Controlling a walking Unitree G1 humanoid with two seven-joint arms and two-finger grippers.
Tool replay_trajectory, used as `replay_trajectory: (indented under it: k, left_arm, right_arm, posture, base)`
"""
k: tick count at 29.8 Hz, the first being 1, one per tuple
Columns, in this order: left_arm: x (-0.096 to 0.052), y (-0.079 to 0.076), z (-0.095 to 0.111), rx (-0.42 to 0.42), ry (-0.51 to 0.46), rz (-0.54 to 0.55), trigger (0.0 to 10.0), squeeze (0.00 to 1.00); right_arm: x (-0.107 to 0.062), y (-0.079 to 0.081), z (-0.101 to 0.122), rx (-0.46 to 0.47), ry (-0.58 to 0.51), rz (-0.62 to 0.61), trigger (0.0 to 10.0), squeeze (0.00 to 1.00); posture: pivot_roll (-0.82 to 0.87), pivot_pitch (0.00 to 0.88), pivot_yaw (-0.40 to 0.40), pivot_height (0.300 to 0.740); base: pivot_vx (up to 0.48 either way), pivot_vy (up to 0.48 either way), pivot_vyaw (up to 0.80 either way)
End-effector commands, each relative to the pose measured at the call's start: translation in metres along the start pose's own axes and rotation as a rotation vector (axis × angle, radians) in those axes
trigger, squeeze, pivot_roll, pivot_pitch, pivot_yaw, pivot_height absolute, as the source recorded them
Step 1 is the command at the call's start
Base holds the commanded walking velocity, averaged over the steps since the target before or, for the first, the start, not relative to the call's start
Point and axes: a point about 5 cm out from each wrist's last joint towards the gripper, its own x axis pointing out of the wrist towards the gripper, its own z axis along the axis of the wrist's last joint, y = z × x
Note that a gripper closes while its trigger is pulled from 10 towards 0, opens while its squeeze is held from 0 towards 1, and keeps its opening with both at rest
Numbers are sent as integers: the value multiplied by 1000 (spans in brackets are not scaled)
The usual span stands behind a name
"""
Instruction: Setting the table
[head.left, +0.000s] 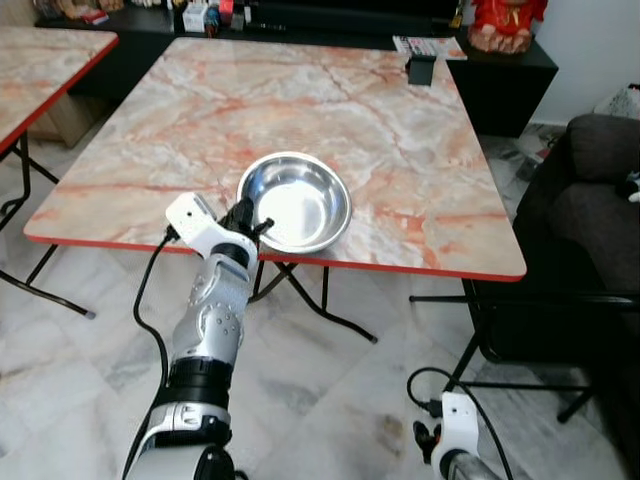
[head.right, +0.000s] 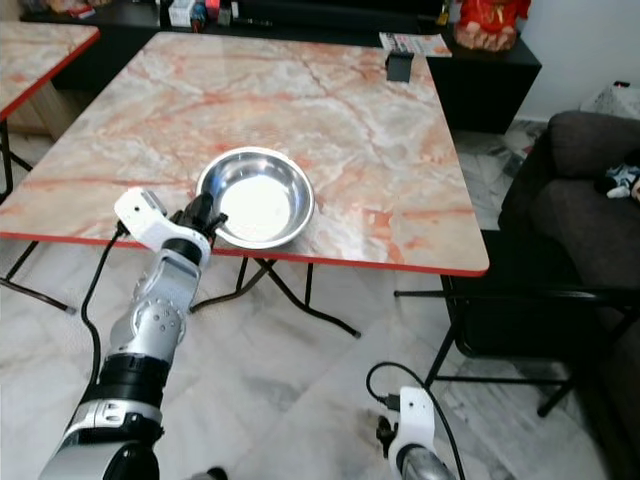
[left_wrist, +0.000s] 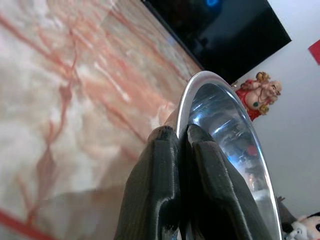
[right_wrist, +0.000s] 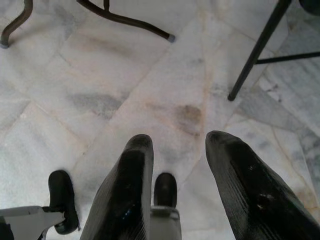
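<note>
Bowl: the shiny round steel bowl (head.left: 294, 201) is held up over the pink marble counter with the red edge (head.left: 420, 150), close to the counter's near edge.
Left hand: the left hand (head.left: 246, 219) is at the bowl's near rim. Its two black fingers (left_wrist: 160, 190) are pressed almost together, with the thin rim pinched between them.
Right hand: the right hand (right_wrist: 175, 170) hangs low, well away from the bowl, over the white marble floor (right_wrist: 100, 75). Its fingers are apart and hold nothing.
Step now: I think the bowl is being put in its place on the counter.
How to do it well: keep the pinch firm, because a thin shiny rim can slip. Set the bowl flat on the counter, so it does not tip up on one side.
Watch out: the bowl is near the counter's edge, so moving it further in looks safer than pulling it back.
Letting go: open the fingers only when the bowl sits still, then draw the hand straight back so it does not bump the rim.
Other things: a small black box (head.left: 421, 70) stands at the far side of the counter, well away from the bowl.
</note>
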Motion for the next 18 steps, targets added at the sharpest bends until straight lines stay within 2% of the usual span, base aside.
replay_trajectory:
  k: [1, 18]
  left_arm:
    - [3, -6, 7, 13, -19, -28, 10000, 0]
    - [3, -10, 5, 9, -13, -56, 10000, 0]
  right_arm:
    - [-1, -1, -4, 17, 10, -10, 10000, 0]
    - [0, 0, -3, 13, 9, -8, 10000, 0]
  posture:
    - [69, 128, -44, 740]
    - [67, 124, -46, 740]
  base:
    - [341, 0, 0]
    - [350, 0, 0]
